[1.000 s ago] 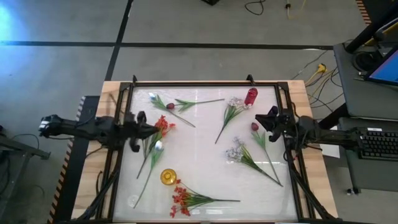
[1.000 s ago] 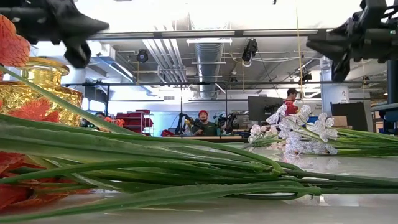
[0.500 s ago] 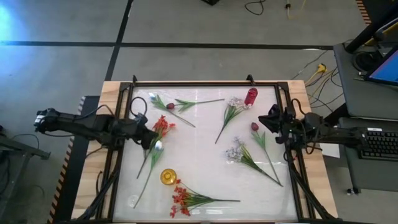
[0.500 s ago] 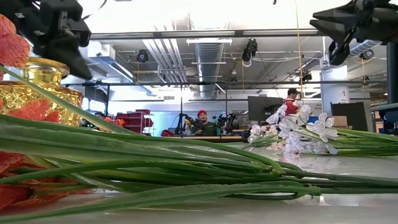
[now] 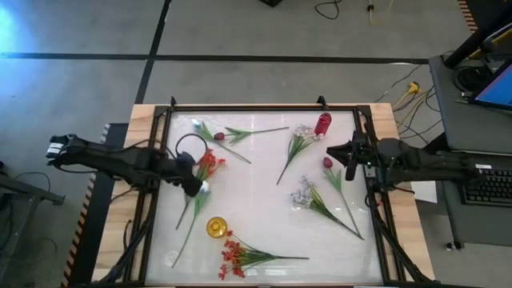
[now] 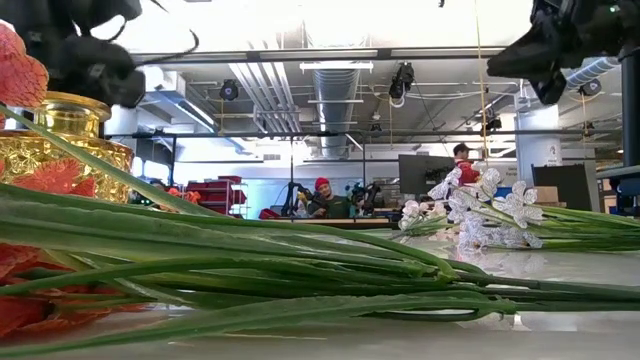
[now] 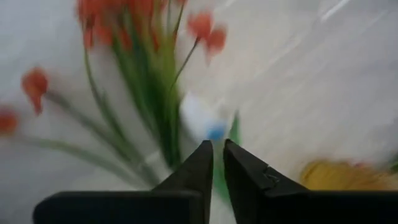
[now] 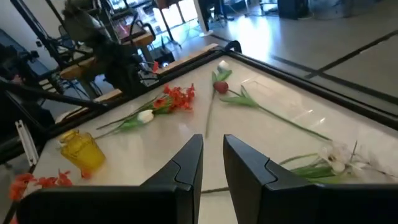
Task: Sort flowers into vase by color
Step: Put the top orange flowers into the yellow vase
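A red-orange spray [image 5: 210, 162] and a white bud [image 5: 205, 188] lie on their stems on the white table, left of centre. My left gripper [image 5: 194, 186] hangs just above them, pointing down. Its fingers [image 7: 217, 149] are nearly together and hold nothing, and the white bud [image 7: 199, 118] lies beyond their tips. My right gripper [image 5: 330, 150] hovers high over a dark maroon tulip [image 5: 327, 162] at the right, its fingers [image 8: 212, 144] also nearly together with nothing between them. A yellow vase [image 5: 216, 227] stands near the front, and a red vase [image 5: 322, 124] lies on its side near the far edge, right of centre.
More flowers lie flat on the table: a white bud and a maroon tulip [image 5: 218, 136] at the far left, a white spray [image 5: 302, 132] beside the red vase, a pale lavender spray [image 5: 302, 192] at the right, and a red-orange spray [image 5: 232, 260] at the front. A black frame [image 5: 264, 106] rims the table.
My left gripper has tipped from nearly level to pointing down and has drawn a little toward the table's near edge, over the red-orange spray and the white bud. My right gripper has turned a little. No flower has moved.
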{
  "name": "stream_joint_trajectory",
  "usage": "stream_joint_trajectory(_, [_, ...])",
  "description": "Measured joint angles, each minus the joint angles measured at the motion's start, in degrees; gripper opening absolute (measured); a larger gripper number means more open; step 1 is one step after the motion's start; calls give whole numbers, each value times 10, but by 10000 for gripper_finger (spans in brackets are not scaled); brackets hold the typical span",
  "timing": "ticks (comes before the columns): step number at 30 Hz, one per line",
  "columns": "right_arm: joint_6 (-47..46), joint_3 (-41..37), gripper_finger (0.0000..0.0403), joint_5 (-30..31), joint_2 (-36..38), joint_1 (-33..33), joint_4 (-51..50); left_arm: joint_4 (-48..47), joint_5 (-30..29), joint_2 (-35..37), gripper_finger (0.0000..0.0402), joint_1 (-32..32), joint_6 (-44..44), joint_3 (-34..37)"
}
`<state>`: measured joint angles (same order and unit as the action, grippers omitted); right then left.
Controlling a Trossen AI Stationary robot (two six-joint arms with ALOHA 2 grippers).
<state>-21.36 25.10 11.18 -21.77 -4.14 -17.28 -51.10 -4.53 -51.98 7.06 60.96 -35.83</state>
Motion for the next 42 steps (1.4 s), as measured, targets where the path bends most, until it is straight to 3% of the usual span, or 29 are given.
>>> stream_joint_trajectory(10, [41, 42, 63, -11, -53, 0, -1, -48, 54, -58, 144, 16, 24, 0])
stream_joint_trajectory(21, [41, 51, 155, -11, -55, 0, -8, -46, 39, -111, 239, 77, 108, 7])
stream_joint_trajectory(29, [53, 52, 193, -11, -54, 0, -9, -6, 23, -170, 241, 106, 140, 7])
stream_joint_trajectory(42, [55, 53, 196, -11, -54, 0, -9, 6, 21, -276, 198, 106, 135, 6])
